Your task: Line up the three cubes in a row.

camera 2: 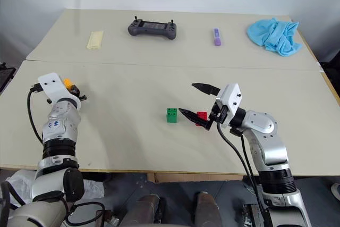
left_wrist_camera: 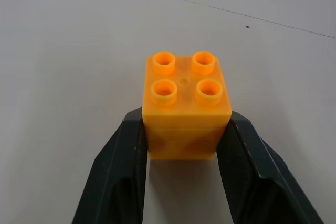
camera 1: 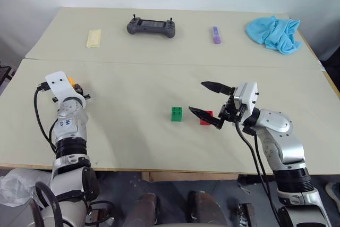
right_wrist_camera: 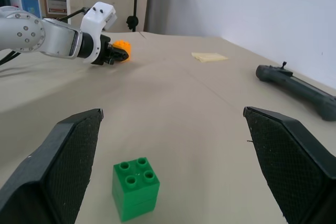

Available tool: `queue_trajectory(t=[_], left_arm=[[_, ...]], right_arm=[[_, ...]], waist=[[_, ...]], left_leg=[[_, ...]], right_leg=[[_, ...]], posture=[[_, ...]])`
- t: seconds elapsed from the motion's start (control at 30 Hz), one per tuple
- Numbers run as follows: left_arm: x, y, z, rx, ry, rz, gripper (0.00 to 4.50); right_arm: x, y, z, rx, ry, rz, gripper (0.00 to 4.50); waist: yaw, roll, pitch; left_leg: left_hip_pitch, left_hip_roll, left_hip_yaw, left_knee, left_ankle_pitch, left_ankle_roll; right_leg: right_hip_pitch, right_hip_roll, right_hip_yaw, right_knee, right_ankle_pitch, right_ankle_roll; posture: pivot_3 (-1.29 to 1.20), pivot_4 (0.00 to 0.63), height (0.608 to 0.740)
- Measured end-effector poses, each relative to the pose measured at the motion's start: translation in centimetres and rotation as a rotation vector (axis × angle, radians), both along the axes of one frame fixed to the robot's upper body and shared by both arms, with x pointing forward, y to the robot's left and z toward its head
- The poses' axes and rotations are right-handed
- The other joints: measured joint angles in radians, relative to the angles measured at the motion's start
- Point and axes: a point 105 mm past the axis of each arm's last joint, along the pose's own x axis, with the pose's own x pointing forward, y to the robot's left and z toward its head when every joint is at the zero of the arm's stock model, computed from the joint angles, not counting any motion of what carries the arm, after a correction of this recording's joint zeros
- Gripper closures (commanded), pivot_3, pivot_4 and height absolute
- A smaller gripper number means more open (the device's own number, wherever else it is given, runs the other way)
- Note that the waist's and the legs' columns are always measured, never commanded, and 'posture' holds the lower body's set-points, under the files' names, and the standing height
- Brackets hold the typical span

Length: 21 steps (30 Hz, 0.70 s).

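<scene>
Beige table (camera 1: 133, 131) with cubes (camera 1: 176, 114)

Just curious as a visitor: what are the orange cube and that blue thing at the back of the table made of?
The orange cube looks like hard, smooth, slightly glossy plastic, with moulded studs on top. The blue thing seems to be soft cloth: it lies crumpled in folds.

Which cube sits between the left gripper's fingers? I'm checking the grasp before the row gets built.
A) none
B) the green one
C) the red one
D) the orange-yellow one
D: the left wrist view shows the left gripper with both black fingers pressed against the sides of the orange-yellow cube, while the green cube and red cube sit on the table by the right gripper.
</scene>
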Motion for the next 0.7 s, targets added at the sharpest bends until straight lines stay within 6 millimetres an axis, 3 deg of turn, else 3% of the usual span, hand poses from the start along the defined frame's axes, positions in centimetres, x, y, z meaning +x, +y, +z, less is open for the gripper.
queue_trajectory(t=[0.13, 0.23, 0.3, 0.37, 0.53, 0.7], left_arm=[[-0.7, -1.4, 2.6, -0.003, -0.194, -0.276, 3.02], [-2.9, -3.1, 5.7, 0.157, -0.267, -0.638, 3.02], [-4.8, -5.3, 7.3, 0.236, -0.282, -0.924, 3.02], [-6.5, -7.5, 7.6, 0.292, -0.233, -1.182, 3.02], [-7.5, -12.5, 4.5, 0.454, -0.030, -1.671, 3.02], [-7.6, -15.4, -0.2, 0.483, 0.110, -1.923, 3.02]], right_arm=[[0.0, -0.5, -0.3, -0.025, 0.008, -0.020, 0.00], [-0.2, -1.4, -1.1, -0.051, 0.030, -0.045, 0.00], [-0.2, -2.0, -1.2, -0.066, 0.038, -0.061, 0.00], [-0.4, -2.3, -1.0, -0.075, 0.028, -0.069, 0.00], [-0.7, -3.4, -1.2, -0.102, 0.046, -0.096, 0.00], [-1.1, -4.1, -1.1, -0.111, 0.046, -0.129, 0.00]], waist=[[-0.002, 0.000, 0.000], [-0.013, 0.000, 0.000], [-0.022, 0.000, 0.000], [-0.023, 0.001, 0.000], [-0.009, 0.002, 0.000], [-0.013, 0.002, 0.000]], left_leg=[[-0.001, 0.000, 0.000, -0.001, 0.000, 0.000], [-0.001, 0.001, 0.000, -0.001, 0.000, 0.000], [0.000, 0.001, -0.001, -0.001, 0.000, 0.000], [0.000, 0.000, -0.002, 0.000, 0.000, 0.000], [0.001, -0.001, -0.003, 0.000, 0.000, 0.001], [-0.001, 0.000, -0.001, -0.001, 0.000, 0.001]], right_leg=[[0.000, -0.001, 0.000, -0.001, 0.000, 0.000], [0.000, -0.001, 0.001, -0.001, 0.000, 0.000], [0.001, -0.002, 0.003, -0.001, 0.000, 0.000], [0.003, -0.002, 0.005, -0.002, 0.000, -0.001], [0.003, -0.001, 0.004, -0.002, 0.000, -0.001], [0.000, 0.001, 0.001, -0.001, 0.000, -0.001]], posture=[[0.00, 0.150, 0.740], [0.00, 0.150, 0.740], [0.00, 0.150, 0.740], [0.00, 0.150, 0.740], [0.00, 0.150, 0.740], [0.00, 0.150, 0.740]])
